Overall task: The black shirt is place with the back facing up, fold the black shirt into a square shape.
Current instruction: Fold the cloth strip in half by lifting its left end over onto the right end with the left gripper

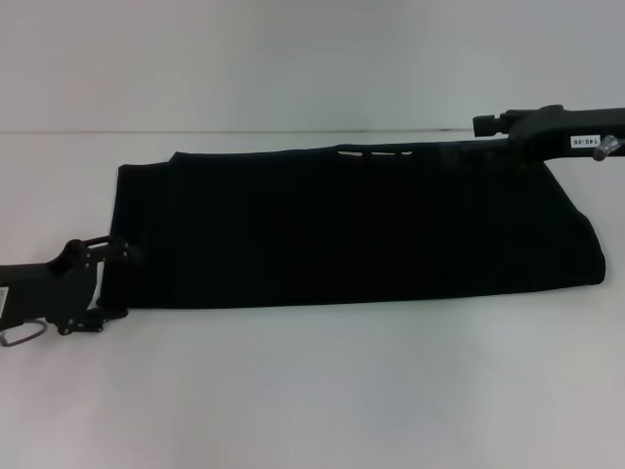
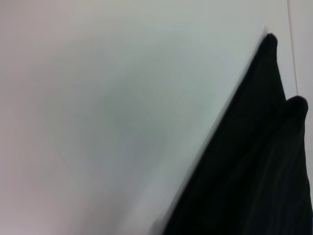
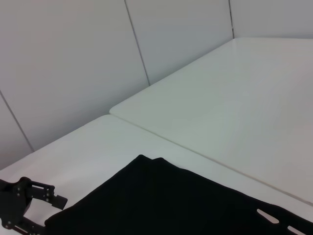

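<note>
From the head view, your black shirt (image 1: 342,230) lies on the white table (image 1: 312,391) as a long band, so the crosswise folds remain. The left gripper (image 1: 103,283) sits at its left end, the right gripper (image 1: 488,125) at the far right corner; both are open, gripping nothing. A tag reads roughly "140-06".

The left wrist view shows only shirt edge (image 2: 254,166).

The right wrist view shows white marks, unreadable.

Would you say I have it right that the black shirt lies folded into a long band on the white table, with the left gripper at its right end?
Not quite: the left gripper is at the left end of the black shirt, as the head view shows. The rest holds: the shirt lies folded into a long band on the white table.
</note>
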Controlling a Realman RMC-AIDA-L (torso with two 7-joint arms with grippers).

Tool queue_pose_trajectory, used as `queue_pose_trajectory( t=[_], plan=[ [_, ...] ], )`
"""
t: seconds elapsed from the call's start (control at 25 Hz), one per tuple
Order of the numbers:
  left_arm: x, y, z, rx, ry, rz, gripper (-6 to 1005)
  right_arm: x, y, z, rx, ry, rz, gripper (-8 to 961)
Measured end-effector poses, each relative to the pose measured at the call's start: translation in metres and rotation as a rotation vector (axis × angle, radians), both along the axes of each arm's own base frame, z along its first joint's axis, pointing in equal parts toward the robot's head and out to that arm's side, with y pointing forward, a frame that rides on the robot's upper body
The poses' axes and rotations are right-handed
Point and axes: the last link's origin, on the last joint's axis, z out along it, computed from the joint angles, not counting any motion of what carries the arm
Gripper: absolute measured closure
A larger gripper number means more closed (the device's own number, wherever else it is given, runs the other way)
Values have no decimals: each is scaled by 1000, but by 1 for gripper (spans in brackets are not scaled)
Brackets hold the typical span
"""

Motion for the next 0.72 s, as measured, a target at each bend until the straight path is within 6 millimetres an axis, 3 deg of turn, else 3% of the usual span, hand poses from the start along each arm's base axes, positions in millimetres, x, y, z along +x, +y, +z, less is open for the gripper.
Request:
queue_pose_trajectory(
  t=[0.72],
  plan=[
    [5,13,10,19,68,-71,133,0,1,4,15,17,1,46]
  ],
)
